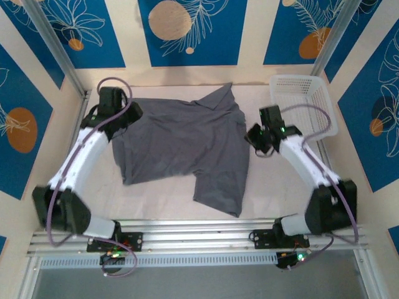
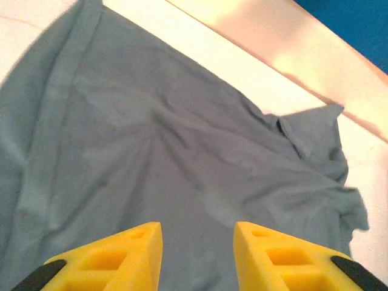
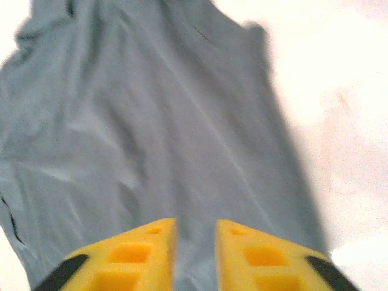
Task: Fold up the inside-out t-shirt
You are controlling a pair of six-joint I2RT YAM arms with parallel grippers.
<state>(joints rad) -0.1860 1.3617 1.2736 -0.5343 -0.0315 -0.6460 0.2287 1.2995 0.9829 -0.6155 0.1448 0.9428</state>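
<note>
**Grey t-shirt flat on the surface, both pincers parted over it**

Found the t-shirt spread out and wrinkled across the middle of the pale surface, with one corner peaking toward the back wall and a lower flap reaching toward the near edge on the right. Noted the white basket in the far right corner, apart from the cloth. Spotted the left pincer at the shirt's far left edge, over the fabric, yellow fingers spread with a clear gap and nothing between them. Placed the right pincer at the shirt's right edge, between cloth and basket, pointed back across the grey fabric. Saw those fingers parted too, though less widely. Saw the tips in the blurred right wrist view, hanging well above the cloth. Made out long folds running down the shirt in that view, with bare surface to the right.
</note>
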